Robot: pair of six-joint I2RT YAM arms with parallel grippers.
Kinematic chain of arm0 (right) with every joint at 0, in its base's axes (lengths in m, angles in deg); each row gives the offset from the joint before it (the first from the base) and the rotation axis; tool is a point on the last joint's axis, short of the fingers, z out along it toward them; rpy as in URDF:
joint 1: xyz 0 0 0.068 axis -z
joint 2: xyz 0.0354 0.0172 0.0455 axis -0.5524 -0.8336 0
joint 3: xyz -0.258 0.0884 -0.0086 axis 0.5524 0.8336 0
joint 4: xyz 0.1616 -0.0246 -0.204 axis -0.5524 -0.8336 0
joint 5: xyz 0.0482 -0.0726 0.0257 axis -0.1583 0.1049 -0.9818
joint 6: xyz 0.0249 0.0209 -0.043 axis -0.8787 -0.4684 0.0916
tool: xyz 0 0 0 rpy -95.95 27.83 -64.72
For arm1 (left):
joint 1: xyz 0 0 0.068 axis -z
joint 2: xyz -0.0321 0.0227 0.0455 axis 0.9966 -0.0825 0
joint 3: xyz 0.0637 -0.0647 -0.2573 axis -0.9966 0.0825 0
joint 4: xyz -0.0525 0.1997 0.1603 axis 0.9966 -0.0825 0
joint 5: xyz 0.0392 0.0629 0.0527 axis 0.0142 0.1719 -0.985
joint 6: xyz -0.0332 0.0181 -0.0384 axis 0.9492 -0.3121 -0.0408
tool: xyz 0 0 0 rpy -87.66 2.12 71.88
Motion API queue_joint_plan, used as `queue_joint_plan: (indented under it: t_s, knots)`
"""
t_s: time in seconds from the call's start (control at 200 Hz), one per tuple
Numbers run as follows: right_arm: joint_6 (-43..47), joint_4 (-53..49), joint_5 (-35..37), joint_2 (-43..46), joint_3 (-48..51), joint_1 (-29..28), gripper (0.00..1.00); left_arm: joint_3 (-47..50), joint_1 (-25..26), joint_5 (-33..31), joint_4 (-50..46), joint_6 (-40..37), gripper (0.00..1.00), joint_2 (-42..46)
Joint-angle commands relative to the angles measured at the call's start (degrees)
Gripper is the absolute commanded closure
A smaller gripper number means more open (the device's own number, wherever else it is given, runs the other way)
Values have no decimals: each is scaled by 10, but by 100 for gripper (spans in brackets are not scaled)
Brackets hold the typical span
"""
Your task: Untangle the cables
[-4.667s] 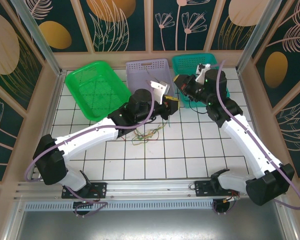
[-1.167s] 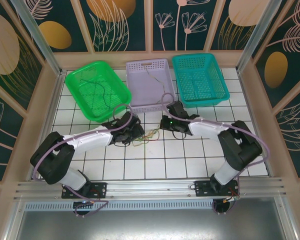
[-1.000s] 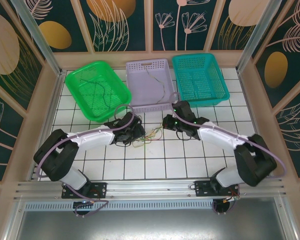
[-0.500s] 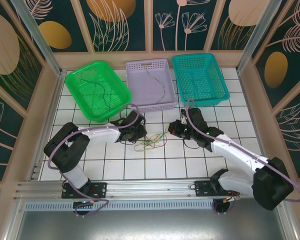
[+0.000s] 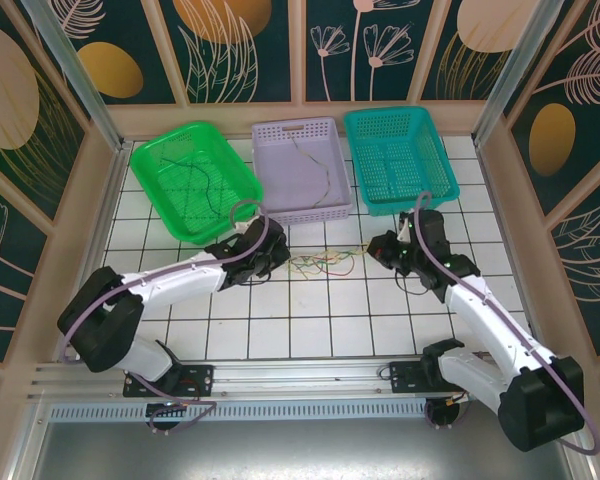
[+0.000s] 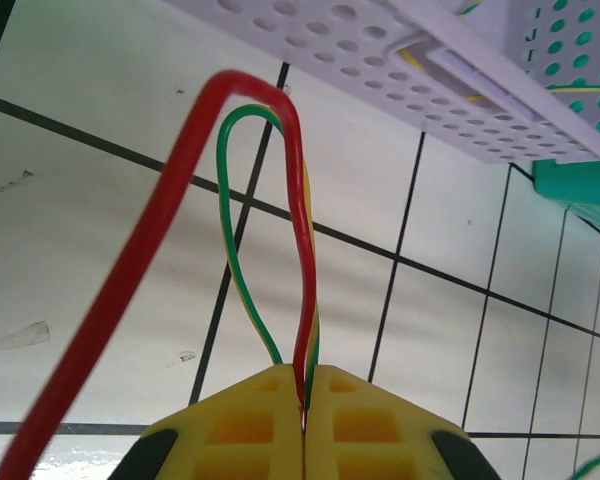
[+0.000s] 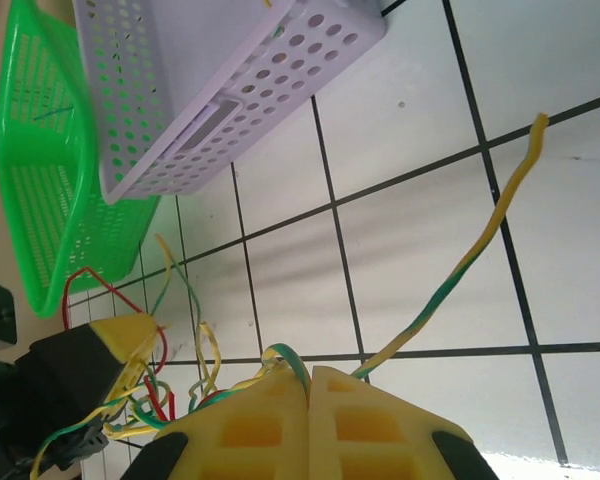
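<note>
Upper left: green basket (image 5: 165,205) holds dark cable (image 5: 208,188); purple basket (image 5: 280,150), thin strand (image 5: 326,180). Your left gripper (image 6: 305,375), right gripper (image 7: 309,375) clamp cables (image 5: 320,264).

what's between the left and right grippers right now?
The cables: a loose bunch of yellow, green and red strands running from the left gripper to the right gripper, seen in the top view. Both grippers are shut on them.

White tiled tabletop (image 5: 310,322) (dark grid lines), wooden-framed walls (image 5: 242,62) — dark teal, gold leaf-and-flower prints, even light
</note>
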Motion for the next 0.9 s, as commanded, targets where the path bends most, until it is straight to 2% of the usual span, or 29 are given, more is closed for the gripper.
queue_joint_plan:
  t_s: [0.0, 0.19, 0.305, 0.45, 0.581, 0.681, 0.726, 0.896]
  knots:
    - [15, -50, 98, 7, -18, 48, 100, 31, -16, -98, -141, -16, 100, 9]
    - [4, -63, 124, 2, -26, 86, 100, 40, -17, -117, -172, -14, 100, 32]
    - [8, -34, 84, -21, -24, 93, 100, 53, -16, -100, -153, -16, 100, 44]
    - [-6, -19, 63, -51, -16, 62, 100, 62, -16, -57, -105, -15, 100, 44]
    - [-76, -4, 23, -62, 18, 27, 100, 66, -16, -8, -27, -22, 100, 59]
    - [-151, 47, -3, -64, 61, -25, 79, 65, -16, 54, 53, -25, 100, 77]
    - [-180, 73, -9, -62, 77, -38, 72, 56, -16, 73, 68, -24, 100, 82]
    - [-265, 130, -40, -35, 120, -39, 68, 31, -16, 101, 35, 33, 100, 89]
